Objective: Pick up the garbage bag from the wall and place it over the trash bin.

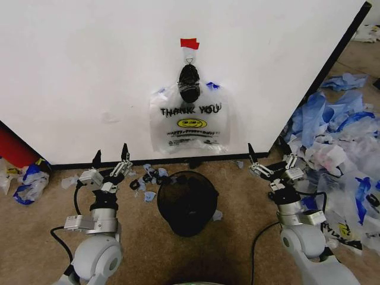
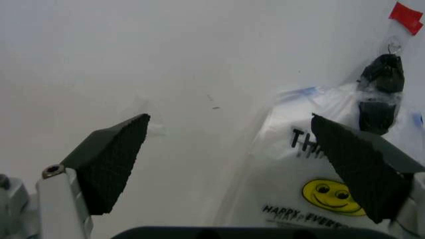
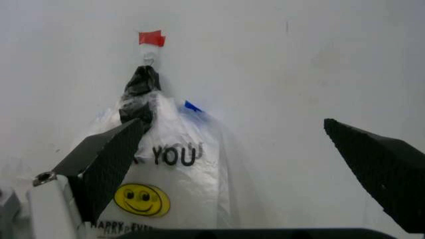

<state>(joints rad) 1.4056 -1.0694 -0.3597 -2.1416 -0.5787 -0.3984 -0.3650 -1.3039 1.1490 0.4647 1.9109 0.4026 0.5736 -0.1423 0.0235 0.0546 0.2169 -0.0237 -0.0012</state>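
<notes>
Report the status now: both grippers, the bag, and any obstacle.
Left gripper and right gripper open, low, both empty. Garbage bag hanging on wall. Trash bin below, unobstructed.

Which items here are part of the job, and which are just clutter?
Job:
- garbage bag, hanging on the hook
- wall
- trash bin, below the bag
- left claw and right claw, both open, either side of the bin

Clutter:
- blue plastic bags
- plastic scraps

The wall [image 1: 89, 71] is viewed from above by the head camera and from closer by both wrist cameras (the hanging garbage bag [image 1: 189, 122] is shared).
</notes>
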